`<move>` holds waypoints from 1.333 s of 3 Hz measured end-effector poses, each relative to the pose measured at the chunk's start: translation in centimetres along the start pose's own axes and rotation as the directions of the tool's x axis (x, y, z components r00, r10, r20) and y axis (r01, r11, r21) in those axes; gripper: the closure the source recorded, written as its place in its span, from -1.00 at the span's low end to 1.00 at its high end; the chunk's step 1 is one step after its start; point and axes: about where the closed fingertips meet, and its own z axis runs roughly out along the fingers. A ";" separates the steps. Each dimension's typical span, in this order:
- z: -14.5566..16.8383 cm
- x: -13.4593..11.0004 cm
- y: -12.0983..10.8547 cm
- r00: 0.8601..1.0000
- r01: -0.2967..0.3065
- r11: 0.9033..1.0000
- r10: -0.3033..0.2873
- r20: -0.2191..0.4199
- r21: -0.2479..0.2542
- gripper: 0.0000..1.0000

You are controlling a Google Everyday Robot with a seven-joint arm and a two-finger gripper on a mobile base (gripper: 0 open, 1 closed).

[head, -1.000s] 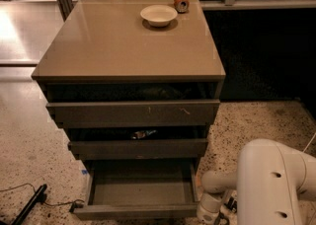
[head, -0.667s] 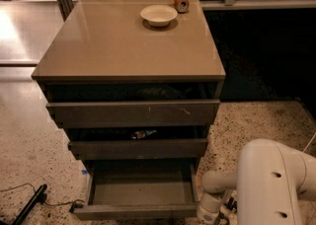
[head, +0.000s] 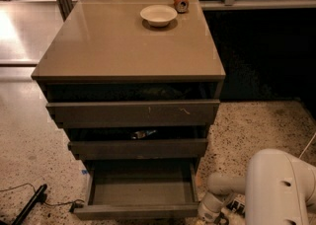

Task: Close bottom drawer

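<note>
Three drawers [head: 133, 114] stand open beneath the tabletop [head: 123, 46]. The bottom drawer [head: 140, 192], at six o'clock, is pulled out farthest. The gripper [head: 213, 215] sits low at five o'clock, just beside that drawer's right front corner; whether it is spread or closed I cannot tell. A bowl [head: 158, 15] and a can [head: 180, 0] rest at twelve o'clock.

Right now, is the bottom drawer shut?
No, the bottom drawer sticks out open, with the claw low beside its right front corner.
</note>
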 end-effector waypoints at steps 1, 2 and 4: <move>-0.7 -2.0 -1.2 0.998 0.011 0.998 -0.014 0.056 0.056 1.00; -2.1 -4.5 -1.7 0.991 0.034 0.991 -0.049 0.121 0.130 1.00; -2.0 -4.7 -2.3 0.984 0.008 0.986 -0.038 0.174 0.167 1.00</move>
